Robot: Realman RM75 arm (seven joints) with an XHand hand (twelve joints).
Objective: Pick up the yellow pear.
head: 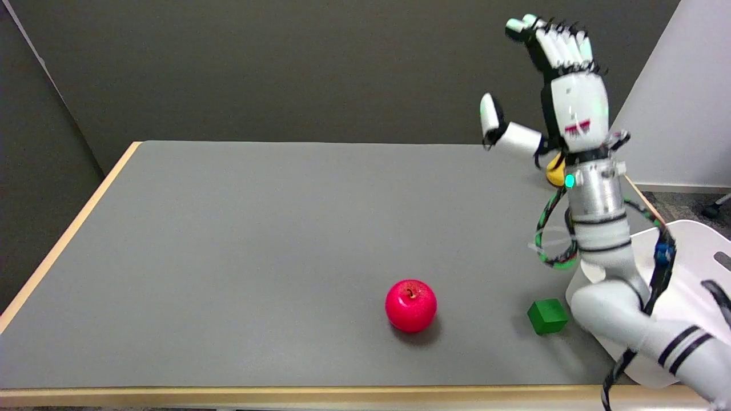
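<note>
At the far right corner of the tabletop [257,240] we find the yellow pear [554,172], though only a small sliver of it shows: the wrist of the right arm stands in front of it and hides the rest, so we cannot tell how it lies or which way its stem points. It seems to sit close to the table's right edge, well apart from the other things.

Nearer to us, the red apple [410,305] rests stem-up toward the near edge, and the green cube [547,316] sits to its right, just beside the bend of the arm. We judge these two to be distractors, set apart from the pear so that the fruit must be picked by colour and shape.

The right hand [562,85] is raised high above the far right corner, over the pear's spot and clear of the tabletop. Its fingers [557,43] are stretched upward and curl a little forward at the tips, while the thumb [490,117] juts out to the left, well away from them. We see the hand spread wide, with nothing in it and nothing touching it. We judge this posture to be a readied grasp: held aloft so that it can come down over the pear from above, with the thumb and fingers wide enough to take the fruit between them.
</note>
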